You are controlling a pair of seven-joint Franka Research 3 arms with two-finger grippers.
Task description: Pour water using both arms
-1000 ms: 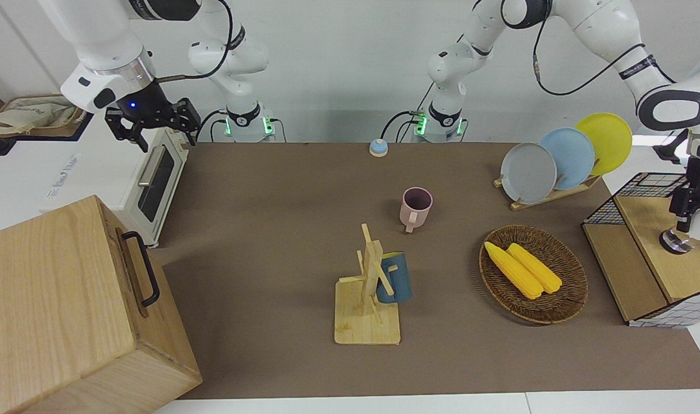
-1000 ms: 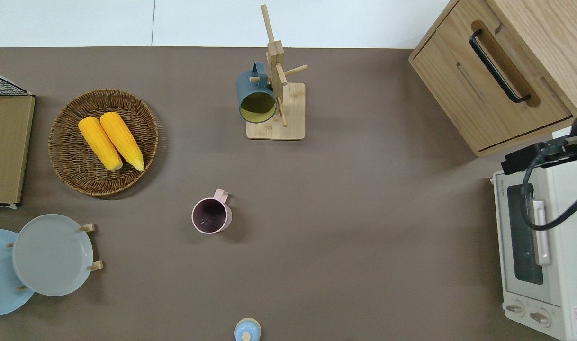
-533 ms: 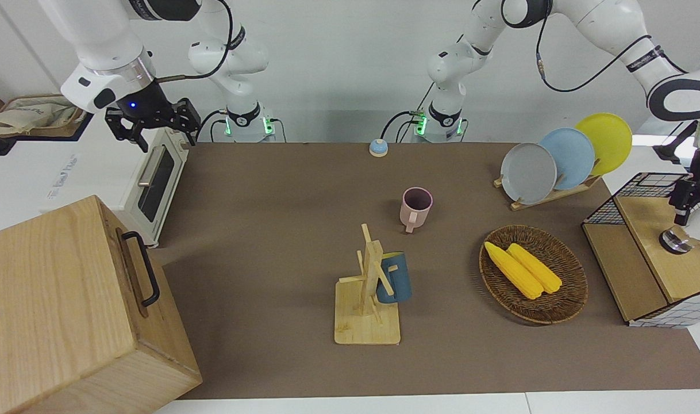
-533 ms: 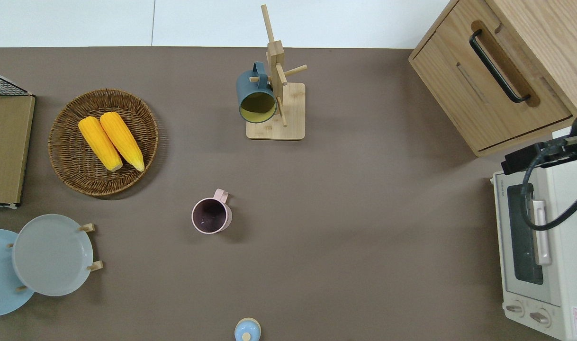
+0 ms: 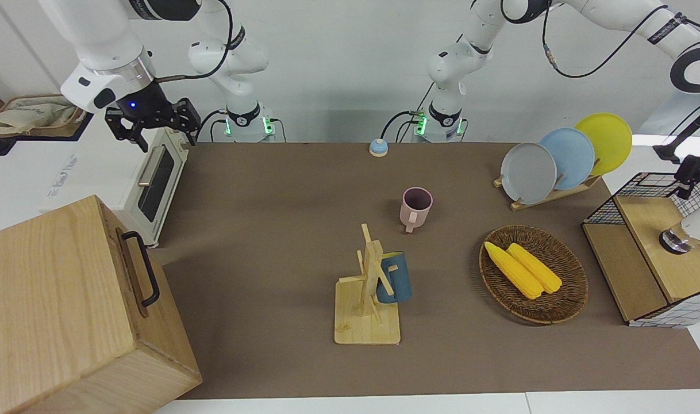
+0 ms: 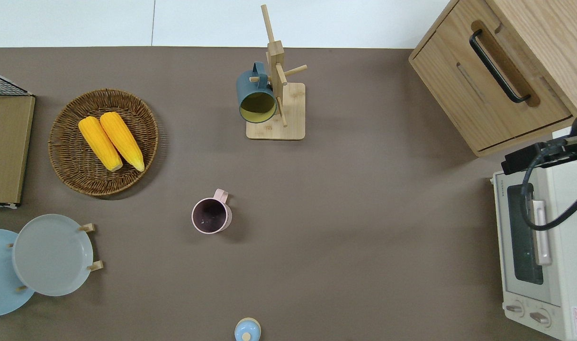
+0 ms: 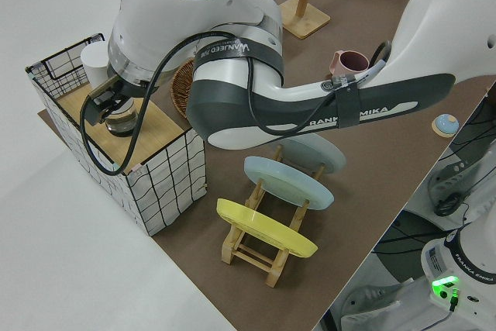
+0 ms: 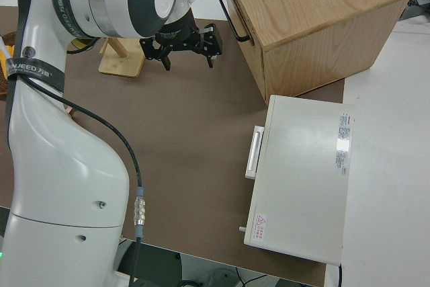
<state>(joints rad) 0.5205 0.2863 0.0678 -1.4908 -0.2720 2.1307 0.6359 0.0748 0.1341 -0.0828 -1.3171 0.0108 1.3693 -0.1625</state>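
**Gripper of left arm hangs over glass on crate, right arm parked**

The left arm (image 7: 256, 75) reaches to the left arm's end of the table. There you see a wire crate (image 7: 167, 184) with a wooden board (image 7: 151, 125) as its top. The left gripper (image 7: 103, 106) hangs just above a glass (image 7: 122, 123) that stands upright on this board. In the front view the gripper is apart from the glass and does not hold it. This gripper is open. The upper part of the glass is white.

The right arm (image 5: 97, 46) is parked. The right gripper (image 5: 153, 123) has its jaws wide apart and holds nothing, and a blue light shines on it.

Near the middle of the table you find a pink cup (image 6: 211, 215), upright, with a dark inside. Farther from the robots stands a wooden mug stand (image 6: 275, 111), and a dark blue mug (image 6: 256, 97) hangs on one of its pegs. Toward the left arm's end lies a woven basket (image 6: 68, 175) with two corn cobs (image 6: 111, 142) side by side in it. Nearer to the robots than the basket, a wooden rack (image 5: 548, 198) holds a grey, a blue and a yellow plate on edge. A small blue bell (image 5: 378, 148) sits at the table edge nearest to the robots.

At the right arm's end you see a white toaster oven (image 6: 561, 284) with its door shut. A wooden cabinet (image 6: 464, 90) with a black handle stands farther from the robots than the oven.
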